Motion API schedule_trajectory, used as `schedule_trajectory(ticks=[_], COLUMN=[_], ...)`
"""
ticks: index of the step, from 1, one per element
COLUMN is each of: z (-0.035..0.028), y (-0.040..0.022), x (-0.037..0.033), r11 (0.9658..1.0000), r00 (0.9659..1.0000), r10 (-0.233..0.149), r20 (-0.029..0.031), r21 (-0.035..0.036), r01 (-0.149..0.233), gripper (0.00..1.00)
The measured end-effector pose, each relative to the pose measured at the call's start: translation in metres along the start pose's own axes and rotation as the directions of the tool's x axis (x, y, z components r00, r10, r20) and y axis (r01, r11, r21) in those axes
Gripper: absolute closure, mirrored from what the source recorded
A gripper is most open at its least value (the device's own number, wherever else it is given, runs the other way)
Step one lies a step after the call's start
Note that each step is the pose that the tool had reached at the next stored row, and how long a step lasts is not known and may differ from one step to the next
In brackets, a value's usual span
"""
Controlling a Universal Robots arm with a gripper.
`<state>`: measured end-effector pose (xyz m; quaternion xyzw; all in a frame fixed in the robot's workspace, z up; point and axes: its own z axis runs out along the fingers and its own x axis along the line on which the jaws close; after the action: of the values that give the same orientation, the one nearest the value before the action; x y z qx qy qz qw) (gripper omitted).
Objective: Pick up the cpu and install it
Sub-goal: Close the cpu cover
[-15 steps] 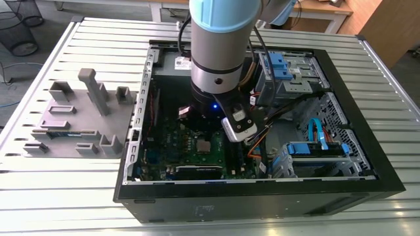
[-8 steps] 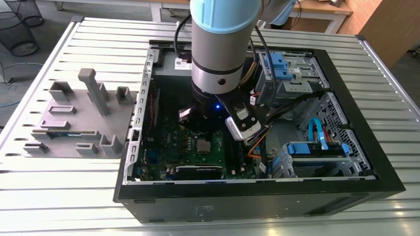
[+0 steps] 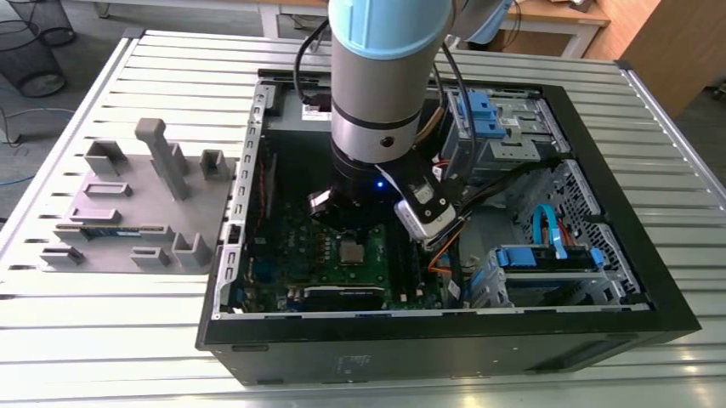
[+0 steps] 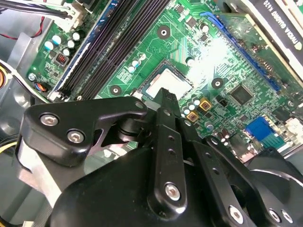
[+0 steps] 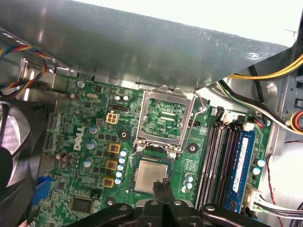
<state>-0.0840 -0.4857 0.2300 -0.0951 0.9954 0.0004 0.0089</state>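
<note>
The cpu (image 5: 150, 174), a small square chip with a silver top, lies flat in its socket on the green motherboard (image 5: 90, 142); it also shows in the exterior view (image 3: 350, 252) and the second wrist view (image 4: 166, 81). The socket's metal retention frame (image 5: 164, 116) is flipped open beside it. My gripper (image 5: 163, 185) hangs just above one edge of the cpu, its black fingers (image 4: 163, 106) pressed together with nothing between them. The arm (image 3: 380, 85) reaches down into the open computer case (image 3: 635, 280).
A blue memory stick (image 5: 240, 163) sits in the slots beside the socket. A black fan (image 5: 9, 142), coloured cable bundles (image 5: 265, 71) and drive cages (image 3: 505, 127) crowd the case. A grey fixture tray (image 3: 125, 212) lies outside the case, on the exterior view's left.
</note>
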Motion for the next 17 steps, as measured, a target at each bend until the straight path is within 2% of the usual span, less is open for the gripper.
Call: schedule_trajectory(ticks=[8,17], z=[0.0001,0.0006], y=[0.0002,-0.0015], x=[-0.0009,-0.0116], r11=[1.0,1.0], r00=[1.0,1.0], r10=[0.0,0.0], r20=[0.0002,0.0001], r21=[-0.0001,-0.0001], r01=[0.0,0.0], gripper=[0.89,0.89])
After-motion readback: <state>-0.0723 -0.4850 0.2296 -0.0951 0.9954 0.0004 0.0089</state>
